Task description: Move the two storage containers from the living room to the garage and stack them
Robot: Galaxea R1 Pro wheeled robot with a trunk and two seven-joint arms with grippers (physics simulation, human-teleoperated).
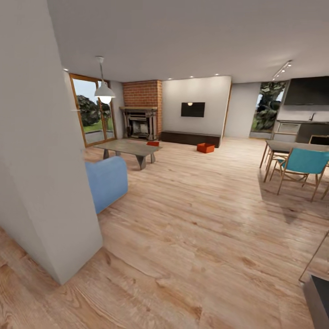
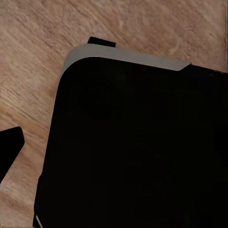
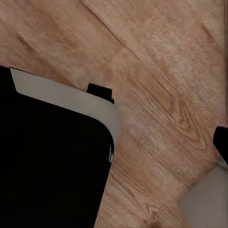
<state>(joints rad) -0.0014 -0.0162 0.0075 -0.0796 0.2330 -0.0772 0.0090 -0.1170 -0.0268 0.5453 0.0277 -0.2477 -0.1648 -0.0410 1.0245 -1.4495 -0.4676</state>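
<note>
**Facing the living room from afar**

I am looking across the wood-plank floor (image 1: 192,237). Whether my grippers are apart or together, I cannot tell. Far ahead of me, two storage containers (image 1: 205,147) are sitting before the low dark-wood bench (image 1: 189,137).

No readable text, labels, brands, nos. or signs anywhere in the 3 views. The wall TV (image 1: 192,109) has a dark screen w/ just a light reflection, no lettering; the two storage containers (image 1: 205,147) far off on the wood floor (image 1: 192,219) are plain orange-red, too small to show any marking. Wrist views give only wood planks and the robot's black base (image 2: 137,147), unmarked.
</note>
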